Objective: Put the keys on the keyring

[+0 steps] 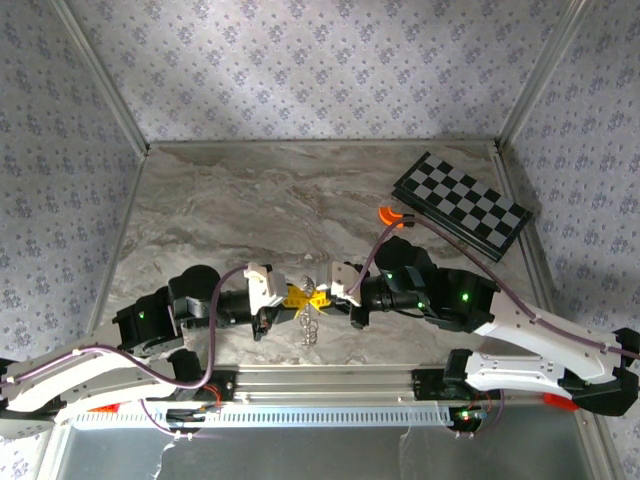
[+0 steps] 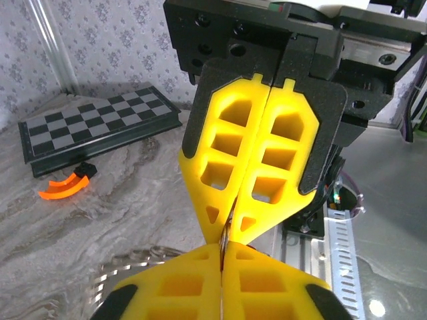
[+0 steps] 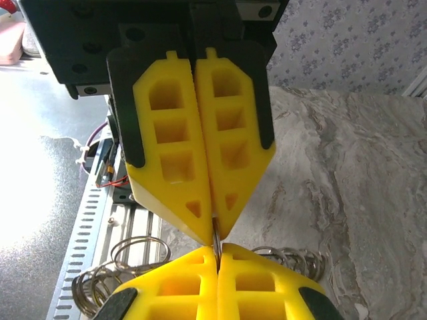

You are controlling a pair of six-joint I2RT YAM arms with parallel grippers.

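Left gripper (image 1: 295, 297): fingers pressed together, tip to tip with the right gripper (image 1: 317, 297), at the near middle of the table (image 1: 250, 200).
Right gripper: likewise pressed together.
Keyring (image 1: 310, 328): a thin metal edge is pinched between both sets of fingertips, and the loops hang just below them.
Chequered board (image 1: 460, 205): far right.
Orange curved piece (image 1: 388, 215): just left of the board.

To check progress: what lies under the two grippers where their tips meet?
Silvery loops of the keyring spread to either side beneath the left gripper and right gripper, both shut on a metal sliver. The fingers cover the ring's middle.
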